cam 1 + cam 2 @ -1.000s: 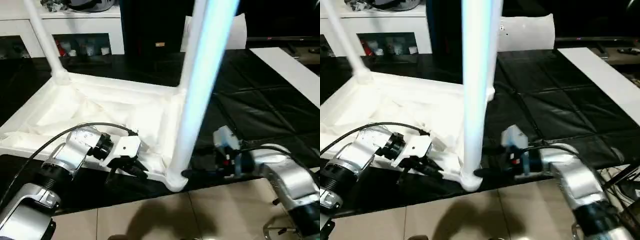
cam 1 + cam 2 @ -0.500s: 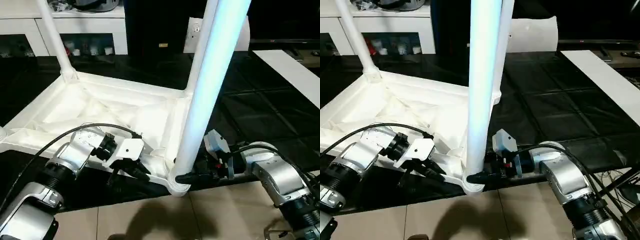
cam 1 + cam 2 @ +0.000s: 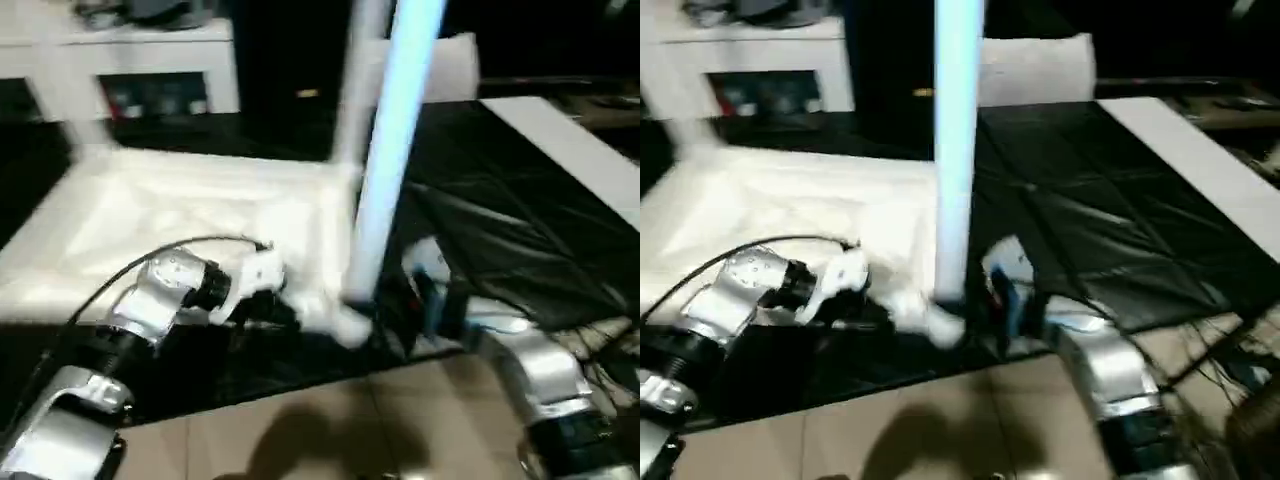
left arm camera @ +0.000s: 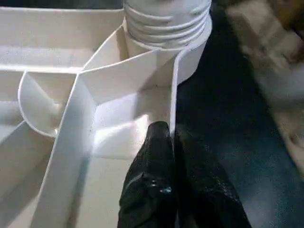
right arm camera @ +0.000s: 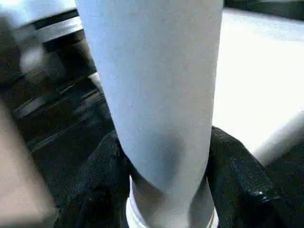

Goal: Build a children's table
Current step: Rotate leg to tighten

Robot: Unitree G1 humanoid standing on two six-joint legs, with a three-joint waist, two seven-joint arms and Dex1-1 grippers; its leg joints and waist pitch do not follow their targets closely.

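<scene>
Upturned table top (image 3: 180,205) rests on black mat (image 3: 520,200).

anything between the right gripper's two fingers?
Yes: the table leg stands between the right gripper's fingers, one each side near its base, in the right wrist view.

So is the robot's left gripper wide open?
No, the left gripper has its two black fingers pressed together over the thin side wall of the table top.

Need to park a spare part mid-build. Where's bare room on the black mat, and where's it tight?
Free: black mat right of the table top, up to the white strip. Crowded: near corner, right pincer around the leg, left pincer shut on the rim.
</scene>
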